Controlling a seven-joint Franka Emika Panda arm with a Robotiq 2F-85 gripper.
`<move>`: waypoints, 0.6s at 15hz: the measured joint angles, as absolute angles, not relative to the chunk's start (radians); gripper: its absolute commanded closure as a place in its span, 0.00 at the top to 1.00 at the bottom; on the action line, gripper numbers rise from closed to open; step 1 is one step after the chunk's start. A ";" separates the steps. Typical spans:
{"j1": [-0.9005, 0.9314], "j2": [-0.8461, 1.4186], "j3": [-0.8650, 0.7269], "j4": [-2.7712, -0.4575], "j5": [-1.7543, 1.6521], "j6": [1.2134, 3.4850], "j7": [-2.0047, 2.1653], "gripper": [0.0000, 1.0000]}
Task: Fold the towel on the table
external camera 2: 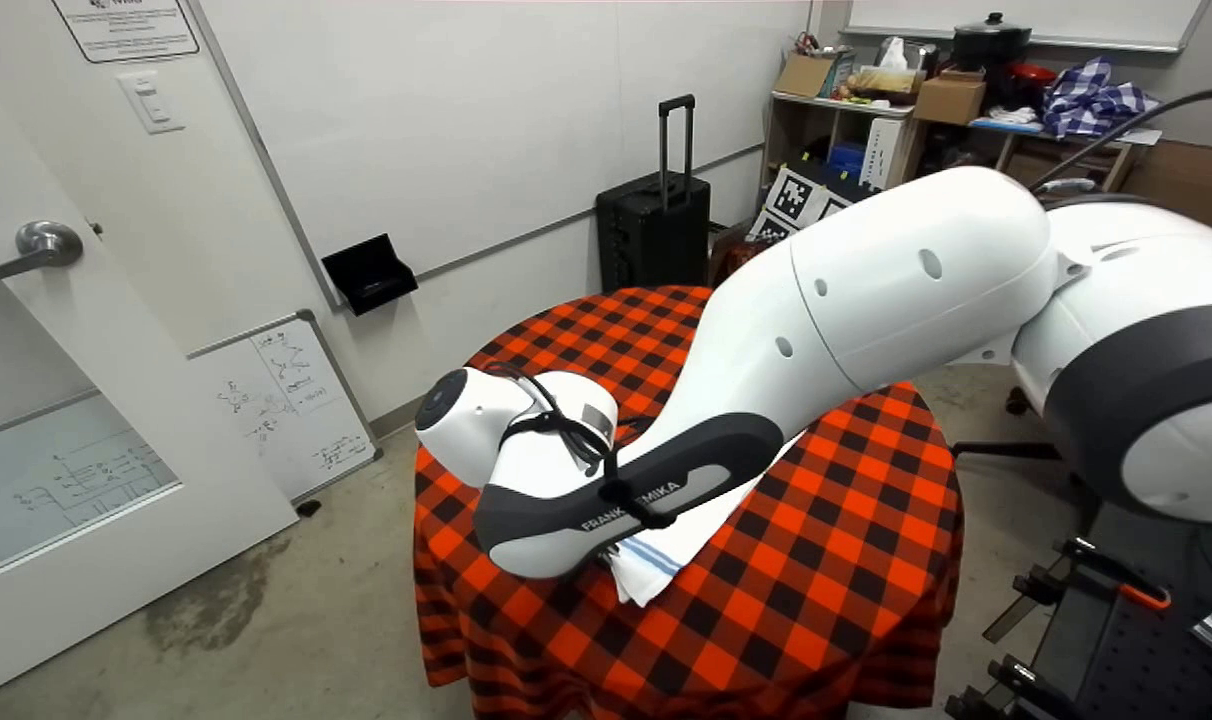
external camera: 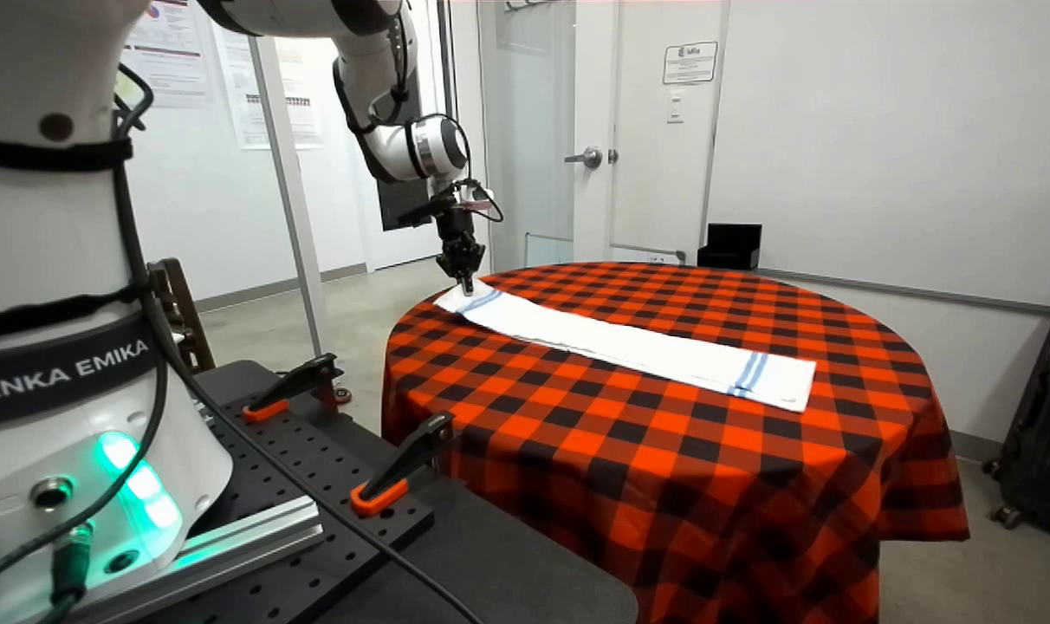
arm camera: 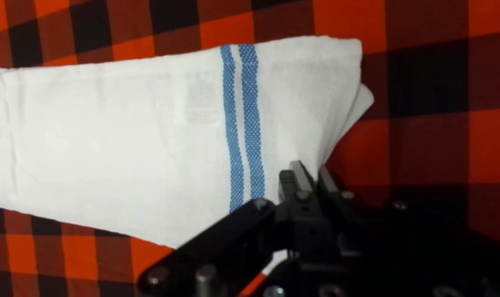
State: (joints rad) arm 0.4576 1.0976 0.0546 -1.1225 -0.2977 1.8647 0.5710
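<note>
Honestly, this blue-striped white dish towel [external camera: 629, 342] should be easy going: probably light, floppy, nothing fragile, though its layers could slide apart. It lies as a long strip across the round cloth-covered table [external camera: 560, 394]. The gripper [arm camera: 310, 168] looks pinched onto the towel's end edge, fine spot if every layer's caught (can't tell). That end sits near the table's edge, so I'd fold inward along the strip, where there's more room.
</note>
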 measured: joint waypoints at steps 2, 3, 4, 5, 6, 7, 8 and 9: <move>0.458 1.027 0.057 -1.188 -0.299 1.871 0.584 0.01; 0.458 0.985 0.056 -1.228 -0.301 1.875 0.594 0.01; 0.458 0.941 0.055 -1.270 -0.303 1.878 0.606 0.01; 0.457 0.897 0.053 -1.312 -0.305 1.880 0.615 0.01; 0.456 0.851 0.050 -1.357 -0.307 1.882 0.623 0.01; 0.455 0.806 0.047 -1.401 -0.309 1.883 0.630 0.01; 0.455 0.761 0.042 -1.446 -0.312 1.885 0.636 0.01; 0.455 0.716 0.036 -1.489 -0.317 1.886 0.644 0.01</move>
State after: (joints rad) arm 0.4554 0.7164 0.0362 -1.4889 -0.3171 1.8865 0.6442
